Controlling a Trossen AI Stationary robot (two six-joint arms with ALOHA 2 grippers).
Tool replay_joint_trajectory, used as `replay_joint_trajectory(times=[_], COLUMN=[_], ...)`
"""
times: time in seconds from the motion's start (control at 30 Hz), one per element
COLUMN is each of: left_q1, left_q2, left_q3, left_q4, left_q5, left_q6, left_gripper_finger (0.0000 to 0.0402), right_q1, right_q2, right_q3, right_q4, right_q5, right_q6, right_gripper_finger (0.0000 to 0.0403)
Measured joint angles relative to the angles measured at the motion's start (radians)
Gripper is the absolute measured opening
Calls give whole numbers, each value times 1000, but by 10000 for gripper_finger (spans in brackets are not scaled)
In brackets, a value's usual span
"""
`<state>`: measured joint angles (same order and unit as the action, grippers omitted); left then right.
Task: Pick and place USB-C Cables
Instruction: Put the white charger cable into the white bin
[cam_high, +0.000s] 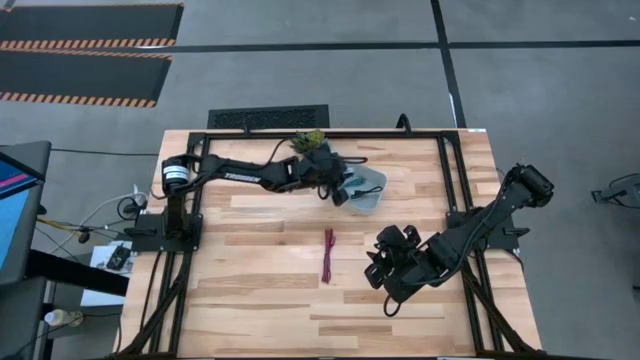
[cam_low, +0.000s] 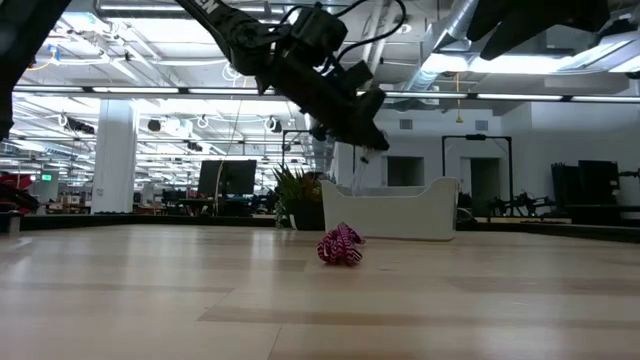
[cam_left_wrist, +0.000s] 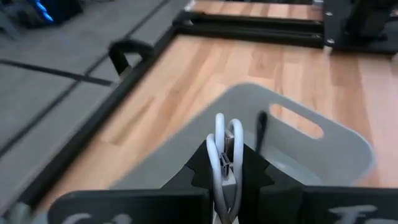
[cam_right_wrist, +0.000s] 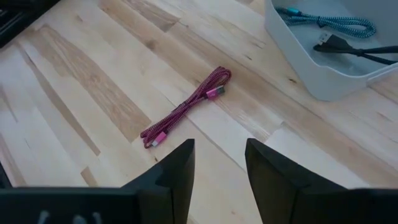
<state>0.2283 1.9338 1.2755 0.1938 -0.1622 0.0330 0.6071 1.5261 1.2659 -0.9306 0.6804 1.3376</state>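
Observation:
My left gripper (cam_high: 345, 192) hangs over the grey bin (cam_high: 370, 190) near the table's far edge and is shut on the white cable (cam_left_wrist: 219, 134). A teal cable (cam_right_wrist: 336, 22) and a black cable (cam_right_wrist: 357, 51) lie inside the bin. The maroon-red cable (cam_high: 328, 255) lies stretched out on the wood at mid-table, also seen as a small maroon bundle (cam_low: 340, 245) in the low view. My right gripper (cam_high: 385, 275) is open, high above the table, just right of the maroon cable (cam_right_wrist: 186, 109), touching nothing. My left gripper pinches the white cable between its two fingers (cam_left_wrist: 252, 177). The bundle's looped end (cam_left_wrist: 217, 127) sticks out past the fingertips. The cable is lifted clear, above the bin (cam_left_wrist: 311, 146). The gripper slants downward from the table's left (cam_low: 350, 110).
A small green potted plant (cam_high: 307, 140) stands at the far edge just behind the left arm (cam_high: 240, 172). Black frame rails (cam_high: 445, 170) run along the table's sides. Bare wood (cam_high: 260, 300) spreads across the near half.

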Motion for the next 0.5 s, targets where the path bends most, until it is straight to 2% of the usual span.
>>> replay_joint_trajectory(times=[0.23,0.37,0.5], left_q1=[-12,-30,-33], left_q2=[0,0,-4], left_q3=[59,158,240], left_q4=[-63,-264,-382], left_q5=[-36,-127,-134], left_q6=[34,110,178], left_gripper_finger=[10,10,10], right_q1=[0,0,0], right_q2=[0,0,0], right_q3=[0,0,0], right_q4=[1,0,0], right_q5=[0,0,0], right_q6=[-1,-2,-2], right_gripper_finger=[160,159,159])
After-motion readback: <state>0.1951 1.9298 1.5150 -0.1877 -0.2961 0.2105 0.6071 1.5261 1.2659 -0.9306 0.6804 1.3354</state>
